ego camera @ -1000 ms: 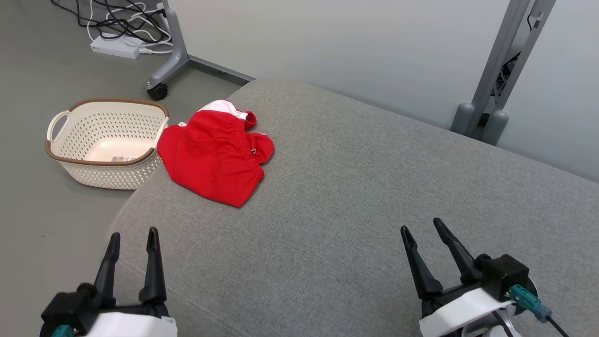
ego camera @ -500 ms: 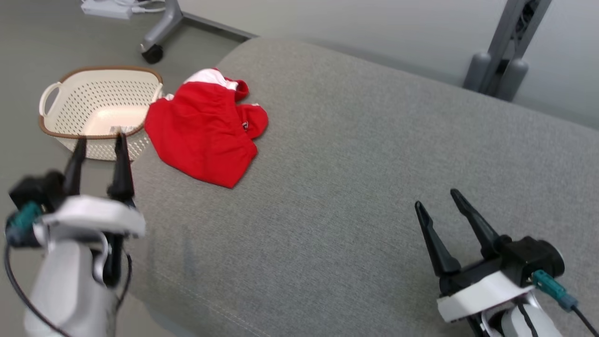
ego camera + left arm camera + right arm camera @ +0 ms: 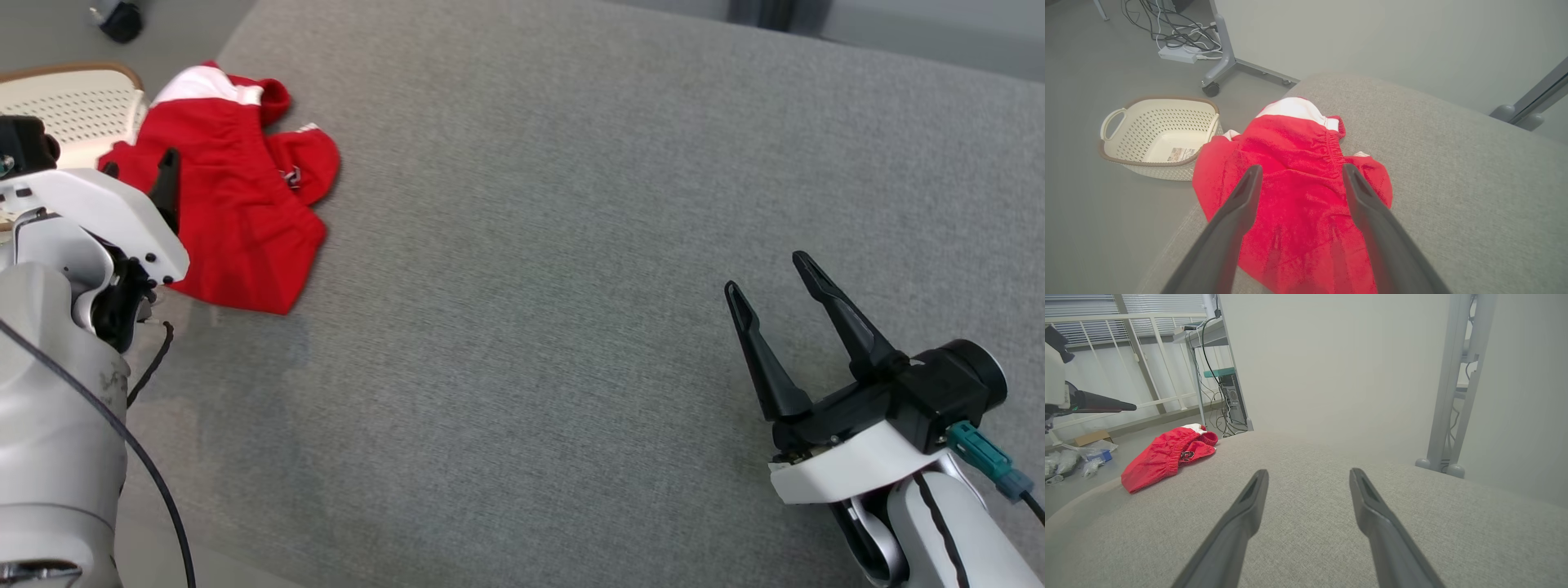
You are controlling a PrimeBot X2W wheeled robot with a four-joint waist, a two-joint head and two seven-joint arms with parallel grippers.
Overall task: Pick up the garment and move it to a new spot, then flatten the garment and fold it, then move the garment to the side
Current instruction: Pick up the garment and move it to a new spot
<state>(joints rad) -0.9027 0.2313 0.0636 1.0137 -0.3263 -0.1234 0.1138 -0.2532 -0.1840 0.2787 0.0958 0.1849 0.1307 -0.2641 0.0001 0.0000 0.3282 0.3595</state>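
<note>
Well, beside the white basket (image 3: 73, 106) your left gripper (image 3: 1302, 167) hangs spread wide over the red garment (image 3: 237, 220), bunched at the grey cushion's (image 3: 571, 245) left edge. It looks soft, light and floppy, so pinch the stretchy waistband. Your right gripper (image 3: 766, 272) is spread wide too, holding nothing

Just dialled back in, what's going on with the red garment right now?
The left gripper hovers over the red garment with its jaws open, lined up on it but not yet gripping. The garment lies crumpled at the corner of the grey cushion, beside the basket on the floor. The right gripper is open too, over bare cushion well apart from the garment. The pick-up has not yet happened.
</note>
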